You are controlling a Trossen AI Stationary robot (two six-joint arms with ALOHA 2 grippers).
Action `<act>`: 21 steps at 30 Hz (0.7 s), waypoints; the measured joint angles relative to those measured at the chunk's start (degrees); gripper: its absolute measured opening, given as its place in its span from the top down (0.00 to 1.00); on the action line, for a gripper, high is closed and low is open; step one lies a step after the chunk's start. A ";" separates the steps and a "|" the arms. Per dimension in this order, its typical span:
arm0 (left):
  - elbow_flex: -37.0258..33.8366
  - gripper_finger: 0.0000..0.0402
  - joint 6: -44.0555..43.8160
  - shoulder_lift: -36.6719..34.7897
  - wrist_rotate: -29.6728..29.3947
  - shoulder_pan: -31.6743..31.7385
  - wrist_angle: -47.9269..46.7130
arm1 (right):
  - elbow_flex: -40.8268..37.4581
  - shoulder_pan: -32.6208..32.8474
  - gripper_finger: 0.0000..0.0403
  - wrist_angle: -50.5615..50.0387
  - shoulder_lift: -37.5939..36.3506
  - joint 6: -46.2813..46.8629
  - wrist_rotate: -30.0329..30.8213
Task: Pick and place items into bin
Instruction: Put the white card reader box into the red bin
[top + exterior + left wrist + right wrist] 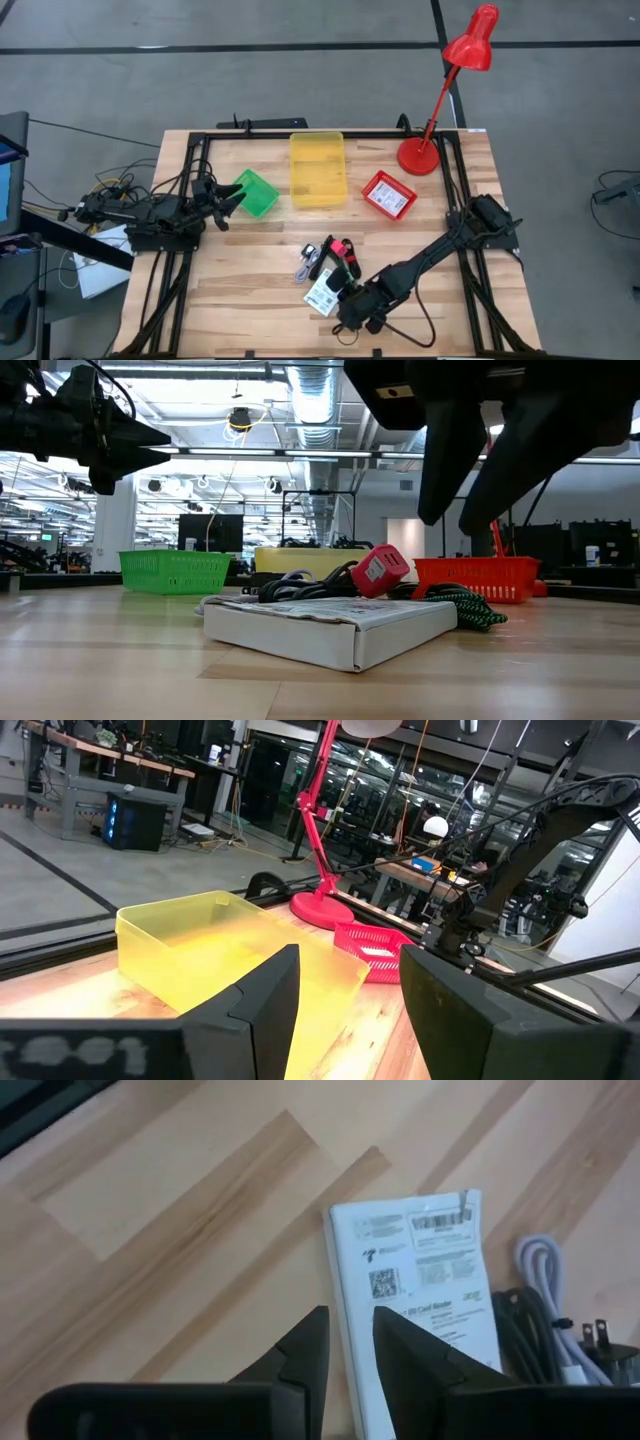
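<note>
The items lie in a small heap on the table's near middle. A flat white card packet [320,295] [330,625] [420,1270] lies flat on the wood at the heap's near end. Behind it are a red-pink block [380,570] [341,245], a green-black braided cord [468,608] and a grey cable with a plug [560,1325]. My right gripper [340,303] [350,1335] [470,500] hovers over the packet's edge, open by a narrow gap and clear of it. My left gripper [232,203] [350,990] hangs open in the air beside the green basket [256,192].
Three containers stand along the far half of the table: the green basket [175,570], a yellow bin [316,168] [200,945] and a red basket [388,193] [470,575]. A red desk lamp [420,155] stands at the far right. Bare wood lies near the heap's left.
</note>
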 joint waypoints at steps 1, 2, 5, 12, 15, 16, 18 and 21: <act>0.01 0.59 0.00 0.00 0.00 0.00 0.01 | 0.00 0.00 0.81 0.46 0.00 -0.02 0.00; 0.00 0.59 0.00 0.00 0.00 0.00 0.01 | 0.00 0.00 0.81 0.90 0.00 -0.02 0.00; 0.00 0.59 0.00 0.00 0.00 0.00 -0.01 | 0.00 0.00 0.81 1.49 0.00 -0.01 0.00; 0.01 0.59 0.00 0.00 0.00 0.00 -0.01 | 0.00 0.00 0.81 2.45 0.00 0.04 -0.02; 0.02 0.59 0.00 0.00 0.02 0.00 -0.01 | 0.12 -0.11 0.81 4.42 1.80 0.04 -0.02; 0.01 0.59 0.00 0.00 0.01 0.00 0.00 | -0.18 -0.11 0.81 3.67 2.11 0.00 0.02; 0.00 0.59 0.00 0.00 0.00 0.00 0.01 | 0.02 -0.11 0.81 5.48 3.49 0.03 -0.03; 0.00 0.59 0.00 0.01 0.00 0.00 -0.01 | -0.25 -0.11 0.81 4.94 4.86 -0.63 0.70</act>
